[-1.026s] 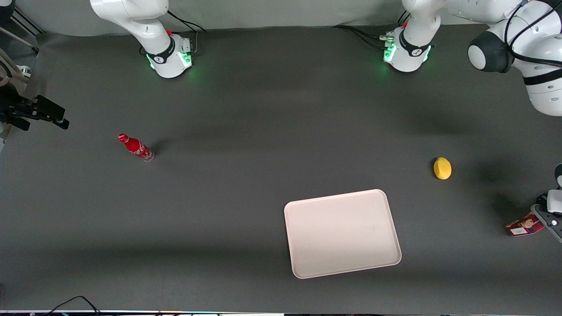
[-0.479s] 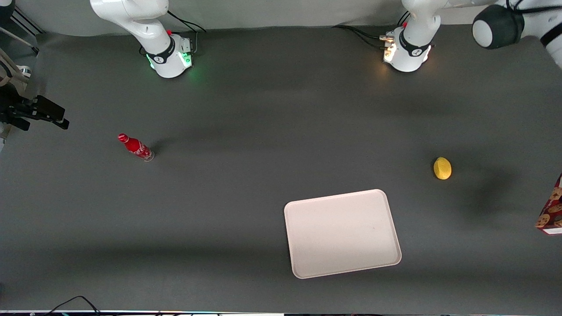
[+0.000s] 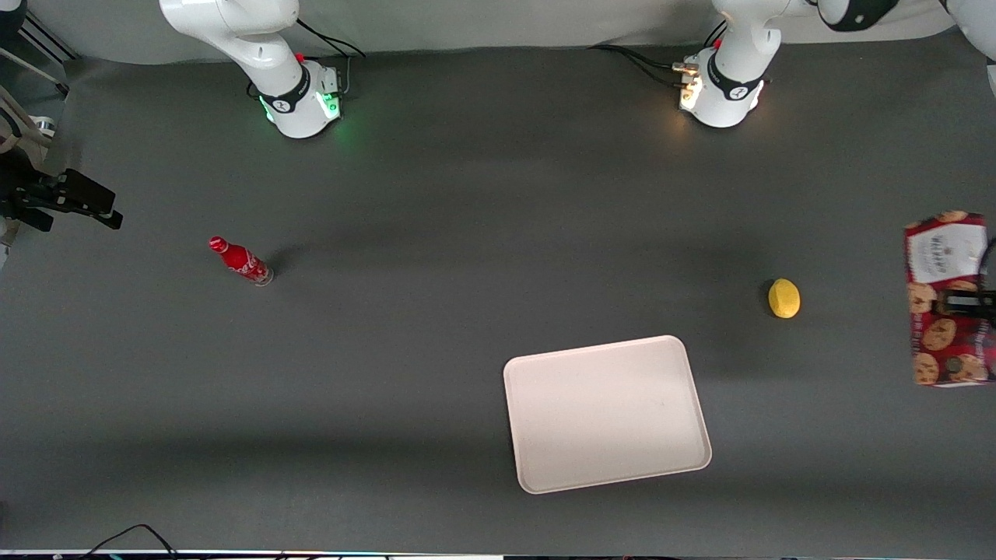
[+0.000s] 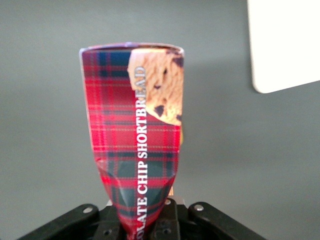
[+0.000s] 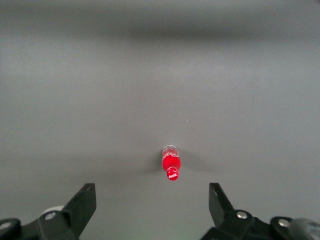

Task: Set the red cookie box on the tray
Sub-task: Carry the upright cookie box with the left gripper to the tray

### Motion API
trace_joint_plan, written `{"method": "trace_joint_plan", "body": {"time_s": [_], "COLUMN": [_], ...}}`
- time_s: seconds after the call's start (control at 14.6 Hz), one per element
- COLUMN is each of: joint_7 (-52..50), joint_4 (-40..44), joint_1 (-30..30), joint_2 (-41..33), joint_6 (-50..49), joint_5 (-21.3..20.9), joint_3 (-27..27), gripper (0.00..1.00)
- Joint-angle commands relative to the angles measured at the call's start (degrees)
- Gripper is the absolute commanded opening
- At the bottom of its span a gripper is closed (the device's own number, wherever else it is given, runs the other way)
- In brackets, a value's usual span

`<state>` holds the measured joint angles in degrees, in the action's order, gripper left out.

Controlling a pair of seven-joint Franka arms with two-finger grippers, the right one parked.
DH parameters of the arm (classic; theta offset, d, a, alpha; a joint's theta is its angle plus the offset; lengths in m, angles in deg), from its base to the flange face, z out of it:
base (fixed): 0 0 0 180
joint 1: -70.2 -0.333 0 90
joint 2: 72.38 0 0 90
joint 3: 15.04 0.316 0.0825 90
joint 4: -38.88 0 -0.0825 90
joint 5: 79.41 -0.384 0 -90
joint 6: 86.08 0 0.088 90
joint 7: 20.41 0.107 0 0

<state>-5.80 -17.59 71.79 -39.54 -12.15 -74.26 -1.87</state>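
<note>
The red cookie box point(image 3: 945, 299) hangs in the air at the working arm's end of the table, its plaid face with cookie pictures and white label turned up toward the front camera. My gripper point(image 3: 967, 302) is shut on it, with only a dark finger showing across the carton. In the left wrist view the box point(image 4: 132, 135) stands out from the gripper point(image 4: 145, 224), its end pinched and creased between the jaws. The tray point(image 3: 607, 412) lies empty on the table, well apart from the box; one corner of the tray point(image 4: 280, 40) shows in the wrist view.
A yellow lemon point(image 3: 783, 298) lies on the dark table between the held box and the tray, slightly farther from the front camera than the tray. A small red soda bottle point(image 3: 240, 260) stands toward the parked arm's end; the right wrist view looks down on that bottle point(image 5: 171, 165).
The box has left the table. It rose with the gripper and turned from edge-on to broad face up, looming larger and moving closer to the front camera.
</note>
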Motion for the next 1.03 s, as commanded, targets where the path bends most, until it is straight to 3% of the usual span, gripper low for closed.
{"method": "trace_joint_plan", "body": {"time_s": [0.0,0.21,0.55,0.82,0.96], "joint_7": [-20.2,-30.1,-33.3,-34.5,-36.5], "joint_4": [-1.4,-2.2,-2.6,-3.7,-4.0], "joint_1": [0.4,0.6,1.0,2.5,3.2], "joint_2": [-3.0,-1.9,6.9,11.5,14.7], "joint_6": [-3.6,-1.9,12.3,23.3,29.4], "joint_5": [-3.2,-3.3,-3.3,-3.8,-6.7], "joint_3": [-11.0,-17.4,-22.7,-23.5,-23.5], "gripper": [0.0,0.0,0.0,0.0,0.0]}}
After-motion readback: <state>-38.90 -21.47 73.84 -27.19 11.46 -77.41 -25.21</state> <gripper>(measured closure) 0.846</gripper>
